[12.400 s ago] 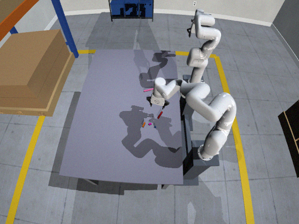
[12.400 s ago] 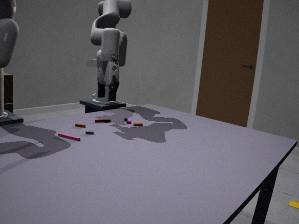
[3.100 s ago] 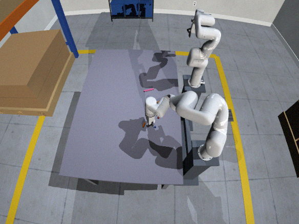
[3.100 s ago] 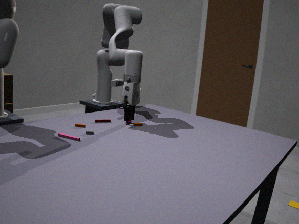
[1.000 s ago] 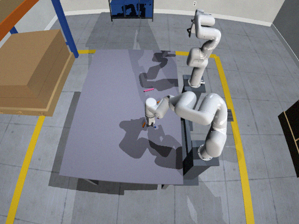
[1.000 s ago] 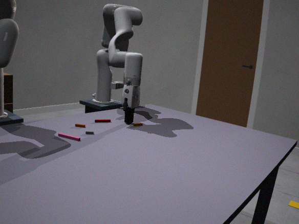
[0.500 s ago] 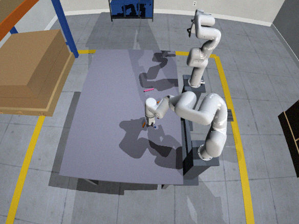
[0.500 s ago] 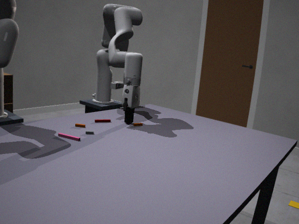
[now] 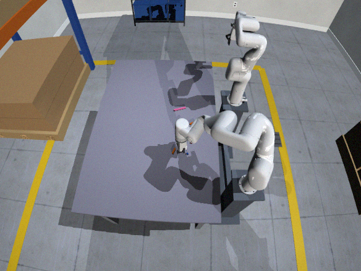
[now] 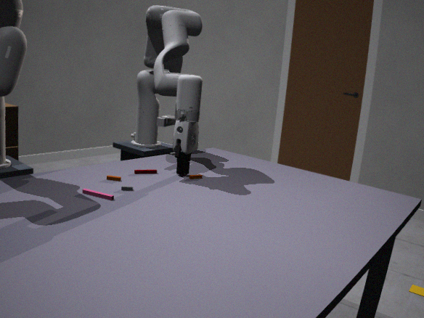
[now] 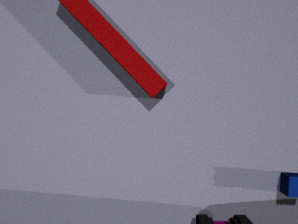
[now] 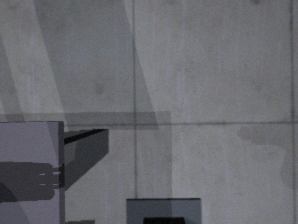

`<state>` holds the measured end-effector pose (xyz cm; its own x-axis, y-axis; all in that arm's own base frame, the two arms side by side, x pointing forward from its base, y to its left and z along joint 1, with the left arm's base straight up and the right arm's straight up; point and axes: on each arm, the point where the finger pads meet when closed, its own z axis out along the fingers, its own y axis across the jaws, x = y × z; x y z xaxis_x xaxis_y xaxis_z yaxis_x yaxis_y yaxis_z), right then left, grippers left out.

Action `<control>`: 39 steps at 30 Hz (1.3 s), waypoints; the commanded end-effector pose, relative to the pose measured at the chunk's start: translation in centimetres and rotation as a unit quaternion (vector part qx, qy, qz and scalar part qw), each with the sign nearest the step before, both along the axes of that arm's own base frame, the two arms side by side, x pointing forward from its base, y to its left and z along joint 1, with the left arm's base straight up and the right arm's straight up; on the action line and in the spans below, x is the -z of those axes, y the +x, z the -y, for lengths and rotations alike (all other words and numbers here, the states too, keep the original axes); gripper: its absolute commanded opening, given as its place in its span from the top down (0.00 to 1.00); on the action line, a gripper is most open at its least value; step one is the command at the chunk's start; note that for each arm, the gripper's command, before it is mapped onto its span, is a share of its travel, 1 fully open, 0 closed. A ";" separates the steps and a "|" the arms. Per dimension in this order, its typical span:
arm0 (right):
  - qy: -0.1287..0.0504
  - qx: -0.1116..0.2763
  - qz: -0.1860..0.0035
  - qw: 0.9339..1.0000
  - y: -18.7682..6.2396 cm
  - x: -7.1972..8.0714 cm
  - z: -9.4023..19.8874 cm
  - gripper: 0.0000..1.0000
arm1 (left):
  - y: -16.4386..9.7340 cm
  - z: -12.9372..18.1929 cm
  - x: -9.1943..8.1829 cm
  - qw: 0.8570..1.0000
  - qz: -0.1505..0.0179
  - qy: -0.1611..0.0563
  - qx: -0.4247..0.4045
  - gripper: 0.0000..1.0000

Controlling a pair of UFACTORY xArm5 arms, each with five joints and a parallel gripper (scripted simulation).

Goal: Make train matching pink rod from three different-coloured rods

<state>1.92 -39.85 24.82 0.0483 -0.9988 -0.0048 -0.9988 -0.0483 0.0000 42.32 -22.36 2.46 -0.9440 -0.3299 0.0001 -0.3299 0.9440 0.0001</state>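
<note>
My left gripper (image 9: 182,153) (image 10: 182,175) (image 11: 221,220) is low at the table, shut on the magenta rod (image 11: 220,222), of which only a sliver shows. An orange rod (image 9: 174,151) (image 10: 196,176) lies close beside it; whether it touches the magenta rod is hidden. The blue rod (image 9: 187,153) (image 11: 293,186) lies on the gripper's other side. The red rod (image 10: 145,171) (image 11: 117,45), grey rod (image 10: 127,189), pink rod (image 9: 179,109) (image 10: 98,194) and a second orange rod (image 9: 191,123) (image 10: 114,178) lie apart. My right gripper (image 9: 229,38) is open, raised far from the rods.
The table (image 9: 123,124) (image 10: 218,254) carries the rods; its near-base edge runs beside both arm stands. Shadows of the arms fall across it. The right wrist view shows floor and the table's corner (image 12: 30,145). Stacked boxes (image 9: 37,77) stand beyond the table's far side.
</note>
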 end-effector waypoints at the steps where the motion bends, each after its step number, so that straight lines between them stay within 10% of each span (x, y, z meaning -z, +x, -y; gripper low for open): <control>1: -0.002 0.000 0.000 1.000 0.0 -0.2 0.1 0.00 | 0.2 0.1 -0.2 1.000 0.002 -0.001 0.000 0.94; 21: -0.002 0.000 0.000 1.000 0.0 -0.2 0.1 0.00 | 0.1 0.1 -9.9 1.000 0.002 -0.001 0.000 0.94; 39: -0.002 0.000 0.000 1.000 0.0 -0.2 0.1 0.00 | 0.3 0.9 -10.3 1.000 0.002 -0.001 -0.026 0.94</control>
<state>1.92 -39.85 24.82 0.0483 -0.9988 -0.0048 -0.9988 -0.0483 0.0000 42.35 -22.52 12.45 -0.9398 -0.3417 0.0003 -0.3417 0.9398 0.0004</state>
